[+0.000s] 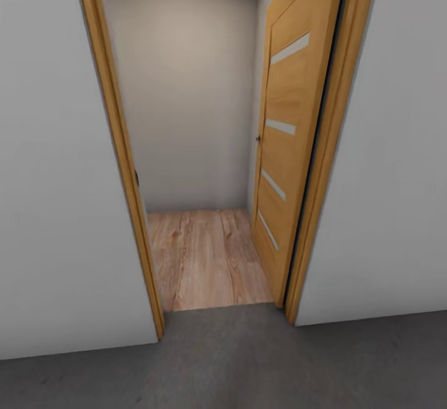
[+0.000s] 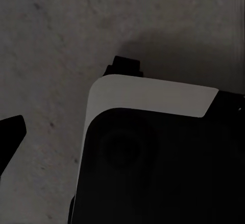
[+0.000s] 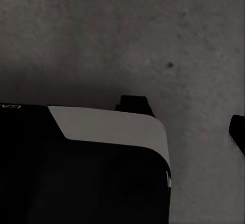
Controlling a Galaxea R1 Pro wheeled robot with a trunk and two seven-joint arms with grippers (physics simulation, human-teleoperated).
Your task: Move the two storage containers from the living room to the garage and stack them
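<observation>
The two storage containers are out of view. I stand on the dark grey concrete floor (image 1: 248, 365) of the garage, facing an open doorway. Past the threshold lies light wood plank flooring (image 1: 205, 260), ending at a plain white wall. In the left wrist view one dark fingertip (image 2: 10, 134) pokes in at the picture's edge above the concrete (image 2: 51, 40). In the right wrist view a dark fingertip (image 3: 238, 132) shows the same way. Nothing is seen between the fingers of either gripper.
The orange-brown door (image 1: 288, 148) with four frosted strips stands swung open on the right of the doorway. Wooden jambs (image 1: 118, 148) and white walls (image 1: 56, 210) flank the narrow gap. My black-and-white base (image 2: 153, 163) (image 3: 87, 168) sits under both wrists.
</observation>
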